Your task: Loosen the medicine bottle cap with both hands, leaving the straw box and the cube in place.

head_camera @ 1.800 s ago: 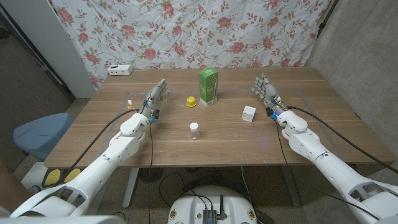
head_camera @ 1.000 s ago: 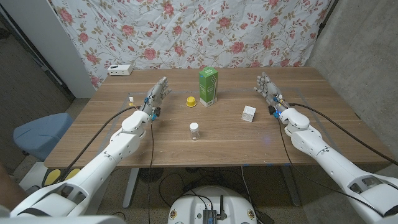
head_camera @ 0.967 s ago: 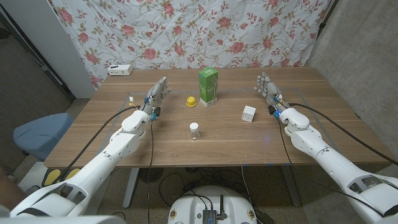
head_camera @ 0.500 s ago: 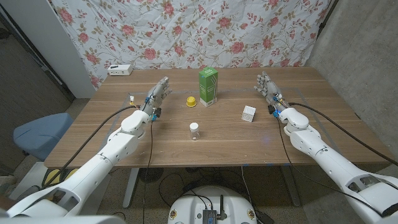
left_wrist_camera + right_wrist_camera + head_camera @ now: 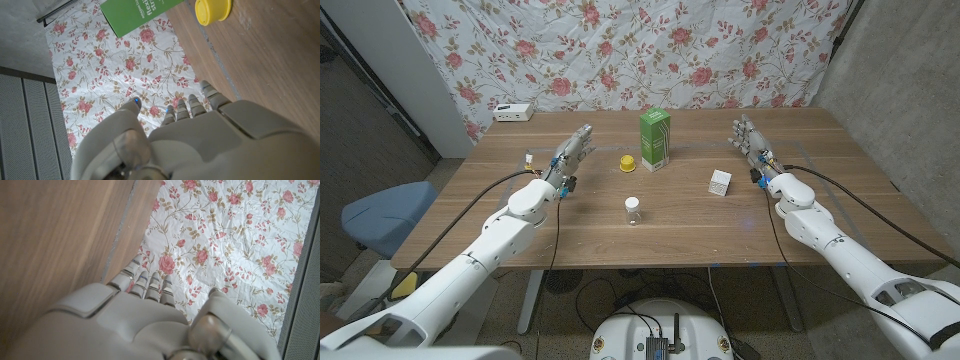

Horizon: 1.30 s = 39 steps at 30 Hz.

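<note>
The left hand (image 5: 572, 153) holds nothing, fingers straight and apart, near the table's (image 5: 680, 225) far left. The right hand (image 5: 749, 140) likewise stretches empty at the far right. Between them, nearer the robot, stands the bottle (image 5: 633, 211), untouched. A yellow lid (image 5: 627, 163) lies beside the green box (image 5: 655, 139); the white cube (image 5: 720, 182) sits right.

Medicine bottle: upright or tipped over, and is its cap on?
Upright. The medicine bottle stands on the table with its white cap on top, apart from both hands; whether the cap is loosened cannot be told.
</note>
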{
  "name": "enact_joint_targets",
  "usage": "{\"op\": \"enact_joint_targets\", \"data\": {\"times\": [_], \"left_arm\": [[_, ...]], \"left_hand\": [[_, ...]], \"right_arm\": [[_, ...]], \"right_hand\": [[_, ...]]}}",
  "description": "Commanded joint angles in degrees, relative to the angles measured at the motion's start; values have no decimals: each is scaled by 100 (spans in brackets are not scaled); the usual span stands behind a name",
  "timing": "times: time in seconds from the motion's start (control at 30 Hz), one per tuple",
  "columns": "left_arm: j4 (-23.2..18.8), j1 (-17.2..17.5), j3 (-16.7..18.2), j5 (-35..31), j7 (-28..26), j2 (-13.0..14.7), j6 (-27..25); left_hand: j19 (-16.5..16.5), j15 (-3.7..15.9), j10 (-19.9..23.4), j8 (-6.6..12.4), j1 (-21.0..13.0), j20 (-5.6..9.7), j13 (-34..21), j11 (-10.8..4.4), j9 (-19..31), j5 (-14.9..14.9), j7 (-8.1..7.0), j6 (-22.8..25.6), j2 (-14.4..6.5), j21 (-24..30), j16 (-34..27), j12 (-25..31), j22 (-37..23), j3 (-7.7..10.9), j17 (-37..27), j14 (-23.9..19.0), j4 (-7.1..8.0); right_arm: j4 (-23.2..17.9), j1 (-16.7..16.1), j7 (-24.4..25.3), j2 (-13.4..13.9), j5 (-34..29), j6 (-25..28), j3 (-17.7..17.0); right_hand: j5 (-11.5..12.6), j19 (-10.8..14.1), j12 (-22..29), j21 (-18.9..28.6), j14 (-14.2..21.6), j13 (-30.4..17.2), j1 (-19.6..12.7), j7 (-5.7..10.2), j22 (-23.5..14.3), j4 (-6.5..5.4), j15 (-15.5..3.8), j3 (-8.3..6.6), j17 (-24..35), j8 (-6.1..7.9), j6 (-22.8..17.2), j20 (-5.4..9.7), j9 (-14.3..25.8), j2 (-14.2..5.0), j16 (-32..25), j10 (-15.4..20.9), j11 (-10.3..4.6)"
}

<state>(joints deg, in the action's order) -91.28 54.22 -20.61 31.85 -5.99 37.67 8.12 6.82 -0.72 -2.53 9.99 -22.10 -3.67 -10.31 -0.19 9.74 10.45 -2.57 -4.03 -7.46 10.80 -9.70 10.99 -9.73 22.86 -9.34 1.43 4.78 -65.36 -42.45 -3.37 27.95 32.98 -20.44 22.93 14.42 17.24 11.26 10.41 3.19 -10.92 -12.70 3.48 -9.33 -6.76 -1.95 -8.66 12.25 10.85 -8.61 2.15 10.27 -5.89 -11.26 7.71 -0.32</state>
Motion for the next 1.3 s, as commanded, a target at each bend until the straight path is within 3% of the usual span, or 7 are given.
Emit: {"op": "enact_joint_targets", "data": {"times": [0.03, 0.4, 0.53, 0.77, 1.23, 1.3], "left_arm": [[-556, 374, 201, 102, 206, 483, -115], [-720, 536, 255, 80, 374, 739, -138], [-919, 548, 252, -3, 445, 999, -391], [-1218, 723, 309, -29, 450, 1203, -494], [-1797, 1260, 513, -53, 345, 1526, -541], [-1870, 1327, 543, -40, 341, 1576, -574]], "left_hand": [[-62, 67, -71, -11, -23, 12, -9, -44, 18, -21, -58, -80, 114, -19, -6, -4, -10, -13, -16, 43, -62], [-153, 118, -119, -8, -6, 18, -9, -119, 18, -16, -104, -183, 330, -36, -8, -6, -7, -120, -19, 111, -181], [-178, 134, -125, -3, -6, 21, -9, -119, 18, -13, -113, -194, 383, -41, -13, -5, -5, -145, -19, 113, -212], [-241, 156, -160, 6, -12, 20, -9, -162, 19, -2, -124, -213, 485, -51, -6, -10, -3, -195, -20, 164, -278], [-318, 208, -199, -7, -50, 26, -10, -219, 20, 33, -204, -392, 720, -50, -22, -4, 1, -305, -22, 192, -431], [-328, 220, -212, 18, -66, -23, -10, -247, 20, 74, -271, -383, 902, -42, -27, 0, 2, -393, -26, 205, -510]], "right_arm": [[58, 61, 137, -64, -113, -33, 50], [65, 58, 275, -159, -158, -104, 61], [76, 50, 328, -202, -179, -131, 73], [40, 38, 257, -178, -167, -128, 86], [-265, -169, 419, -100, -179, -33, 64], [-303, -194, 439, -88, -185, -22, 61]], "right_hand": [[31, 59, 28, 56, 57, -4, -48, 2, -17, 87, -123, -14, -7, 37, -68, 318, 10, 90, -20, 75, -11], [54, 121, 21, 63, 103, 2, -141, -216, -18, 182, -146, -26, -50, 31, -87, 351, 8, 128, -23, 101, -16], [58, 136, 21, 66, 111, 3, -138, -248, -18, 181, -145, -27, -51, 29, -85, 356, 8, 119, -26, 107, -1], [76, 66, -17, 31, 32, 4, -68, -312, -22, 120, -141, -51, -41, -29, 64, 356, 9, -20, -7, 29, 27], [68, -90, -34, -16, 32, 8, 28, -304, -22, 106, -17, 30, -50, -41, 151, 281, 6, 79, -17, -23, 83], [68, -98, -37, -16, 41, 8, 34, -289, -22, 106, -1, 34, -52, -44, 167, 277, 6, 82, -20, -32, 74]]}}
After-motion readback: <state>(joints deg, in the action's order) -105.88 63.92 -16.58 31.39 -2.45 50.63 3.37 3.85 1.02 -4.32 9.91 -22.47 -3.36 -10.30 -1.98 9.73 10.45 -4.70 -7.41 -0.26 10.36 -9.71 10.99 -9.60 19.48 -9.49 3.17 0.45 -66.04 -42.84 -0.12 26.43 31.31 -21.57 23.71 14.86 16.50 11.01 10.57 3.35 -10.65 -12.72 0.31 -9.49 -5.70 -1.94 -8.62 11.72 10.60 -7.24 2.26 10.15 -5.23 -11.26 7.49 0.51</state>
